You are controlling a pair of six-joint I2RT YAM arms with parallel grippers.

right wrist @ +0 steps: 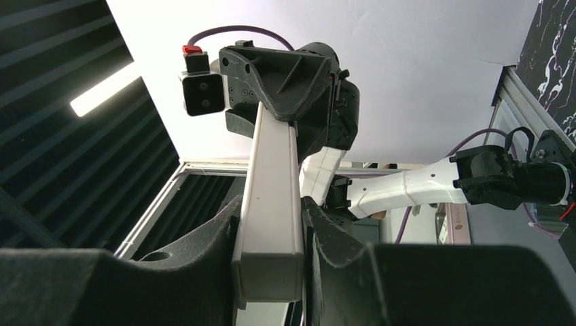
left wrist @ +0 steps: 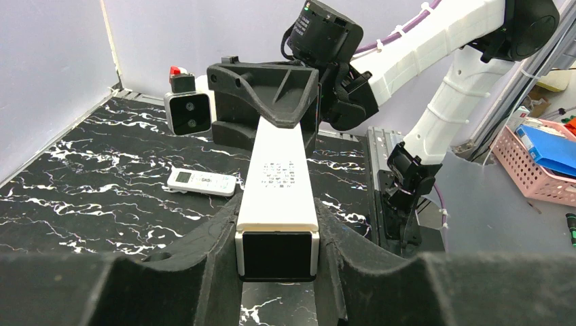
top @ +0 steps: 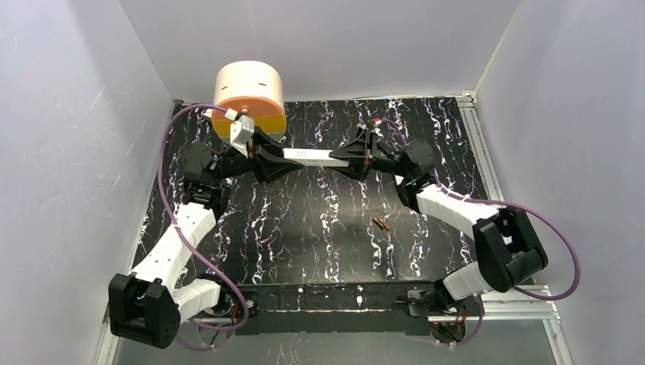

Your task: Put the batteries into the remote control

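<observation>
Left claw (left wrist: 277, 227) and right claw (right wrist: 270, 227) each pinch one end of the white bar (top: 310, 157), apparently above the table (top: 304, 228).

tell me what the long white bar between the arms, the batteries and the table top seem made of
The white bar: likely moulded plastic, smooth and faintly glossy, with rounded edges and a dark end panel. The batteries: probably metal, copper-orange with dark ends; too small to be sure. The table top: black with white veining like marble; stone or print, cannot tell.
</observation>
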